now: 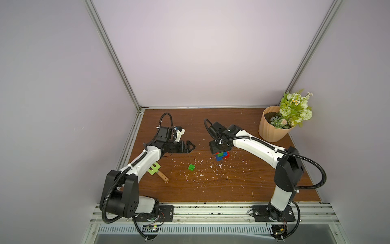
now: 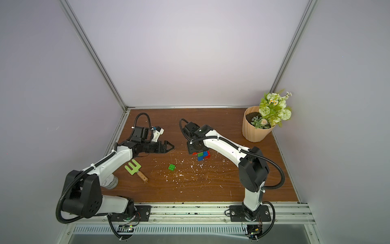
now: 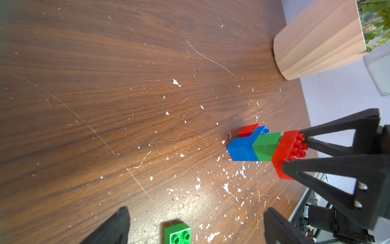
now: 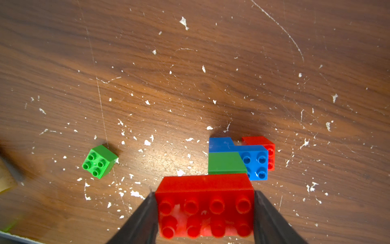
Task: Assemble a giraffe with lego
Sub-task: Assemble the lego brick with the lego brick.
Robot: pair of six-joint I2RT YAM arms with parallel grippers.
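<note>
The right hand (image 4: pixel 204 193) is clamping the long red brick (image 4: pixel 204 213) topping the giraffe (image 4: pixel 225 162). The left hand (image 1: pixel 191 146) is hovering wide open, empty.

**Free room:** bare counter (image 1: pixel 200 126) behind the bricks, and the wide gap between the left pincer (image 1: pixel 193 145) and the giraffe (image 1: pixel 221 156).

**Obstacles:**
- loose green brick (image 1: pixel 191 167), near centre
- giraffe, with the right pincer (image 4: pixel 204 192) clamped on its red top brick (image 3: pixel 282 152)
- green tool (image 2: pixel 135 170), beside the left arm (image 1: pixel 143 160)
- flower pot (image 1: pixel 272 128), in the far right corner

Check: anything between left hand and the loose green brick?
Nothing visible. Only white flecks on the table lie between the open left hand and the green brick. The giraffe, its red brick gripped by the right hand, stands apart.
</note>
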